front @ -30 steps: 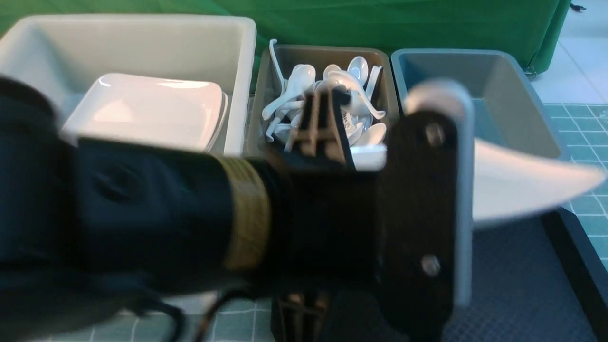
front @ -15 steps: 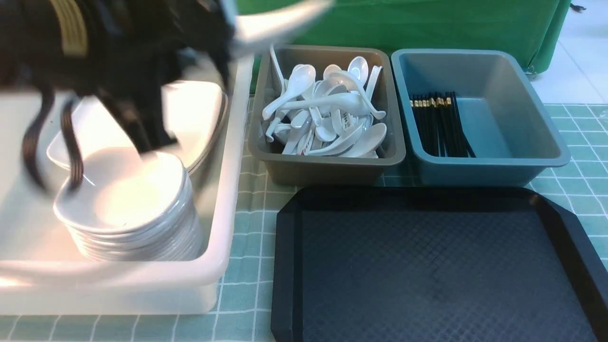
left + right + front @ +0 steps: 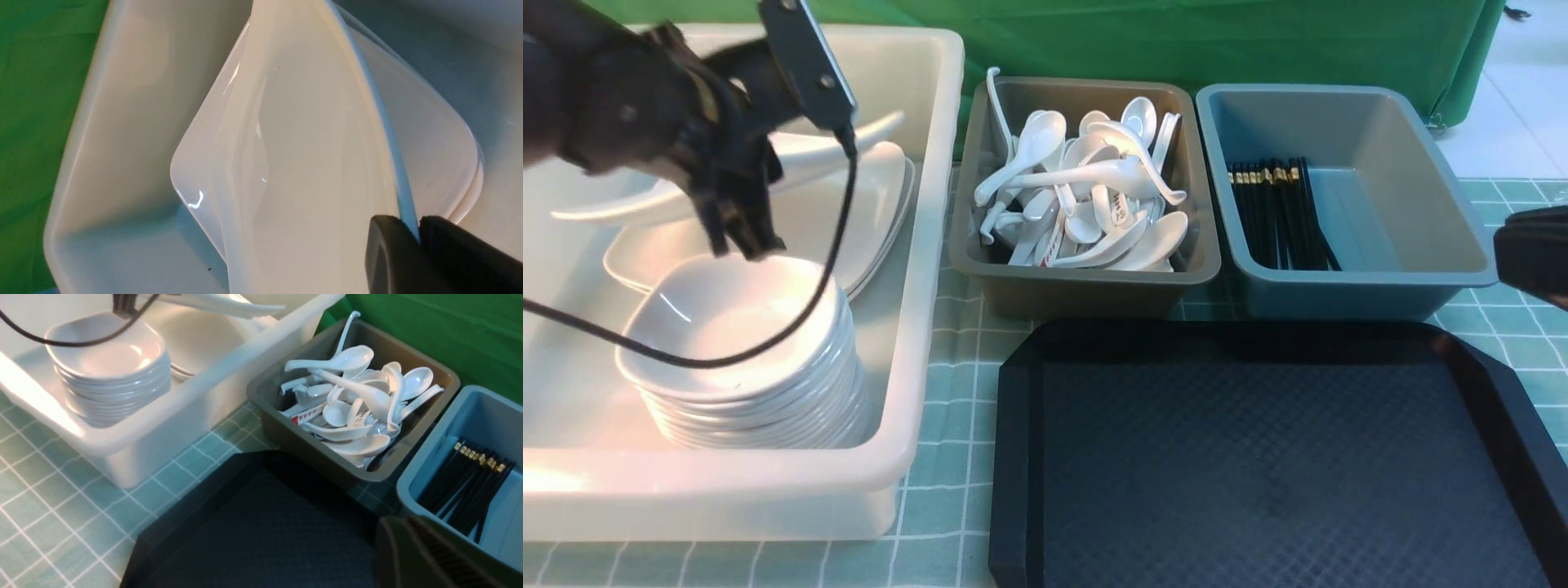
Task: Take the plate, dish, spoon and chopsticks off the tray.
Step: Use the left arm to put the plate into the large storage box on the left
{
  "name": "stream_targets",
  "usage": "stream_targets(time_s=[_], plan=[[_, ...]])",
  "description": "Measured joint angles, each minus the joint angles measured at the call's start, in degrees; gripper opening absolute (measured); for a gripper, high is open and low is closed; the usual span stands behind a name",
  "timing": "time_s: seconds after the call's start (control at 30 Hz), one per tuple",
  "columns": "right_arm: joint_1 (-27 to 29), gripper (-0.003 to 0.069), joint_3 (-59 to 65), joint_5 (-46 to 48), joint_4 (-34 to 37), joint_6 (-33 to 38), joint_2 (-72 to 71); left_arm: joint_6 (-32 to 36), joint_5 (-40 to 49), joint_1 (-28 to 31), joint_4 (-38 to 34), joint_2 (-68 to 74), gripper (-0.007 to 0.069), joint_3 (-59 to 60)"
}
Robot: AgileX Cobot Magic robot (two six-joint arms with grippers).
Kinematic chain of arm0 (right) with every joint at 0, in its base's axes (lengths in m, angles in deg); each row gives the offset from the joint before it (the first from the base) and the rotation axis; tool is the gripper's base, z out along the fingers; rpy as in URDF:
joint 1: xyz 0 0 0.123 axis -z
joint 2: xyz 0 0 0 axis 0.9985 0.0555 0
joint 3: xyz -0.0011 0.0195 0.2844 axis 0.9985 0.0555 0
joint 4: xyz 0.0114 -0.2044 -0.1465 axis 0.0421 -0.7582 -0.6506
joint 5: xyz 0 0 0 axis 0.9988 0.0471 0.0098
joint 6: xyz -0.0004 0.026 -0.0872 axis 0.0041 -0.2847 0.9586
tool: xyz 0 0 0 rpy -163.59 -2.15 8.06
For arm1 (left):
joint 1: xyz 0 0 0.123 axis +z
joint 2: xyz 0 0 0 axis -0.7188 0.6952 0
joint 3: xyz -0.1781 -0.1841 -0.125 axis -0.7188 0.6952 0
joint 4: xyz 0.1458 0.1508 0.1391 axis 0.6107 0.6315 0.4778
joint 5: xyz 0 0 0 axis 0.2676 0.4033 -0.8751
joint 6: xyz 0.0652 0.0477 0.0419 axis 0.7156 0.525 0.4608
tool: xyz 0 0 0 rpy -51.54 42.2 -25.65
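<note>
Hovering plate point(image 3: 821, 155), now over white tub point(image 3: 939, 245)

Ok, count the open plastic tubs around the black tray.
3: the big white plastic tub left of the black tray; the grey-brown plastic tub beyond it; the blue-grey plastic tub right of that one. Others could lie out of view.
</note>
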Motion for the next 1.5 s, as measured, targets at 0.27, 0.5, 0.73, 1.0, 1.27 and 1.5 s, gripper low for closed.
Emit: stream_targets(time_s=[0.27, 0.5, 0.73, 1.0, 1.27, 1.5], plan=[[0.00, 0.0051, 0.00, 1.13, 0.39, 0.10, 0.00, -10.44, -0.88, 0.00, 8.87, 4.63, 0.0033, 0.00], [0.00, 0.0051, 0.00, 2.59, 1.19, 0.42, 0.00, -15.93, -4.61, 0.00, 7.58, 6.56, 0.0059, 0.00], [0.00, 0.0051, 0.00, 2.72, 2.31, 0.42, 0.00, -16.29, -5.72, 0.00, 6.22, 6.56, 0.0223, -0.28], [0.00, 0.0055, 0.00, 4.46, 2.58, 0.42, 0.00, -16.31, -5.32, 0.00, 4.00, 6.56, 0.0367, -0.38], [0.00, 0.0066, 0.00, 5.20, 3.55, 0.42, 0.00, -16.36, -4.64, 0.00, 0.20, 6.56, 0.0379, -0.38], [0.00, 0.0069, 0.00, 5.70, 3.99, 0.42, 0.00, -16.36, -3.67, 0.00, -3.05, 6.56, 0.0379, -0.43]])
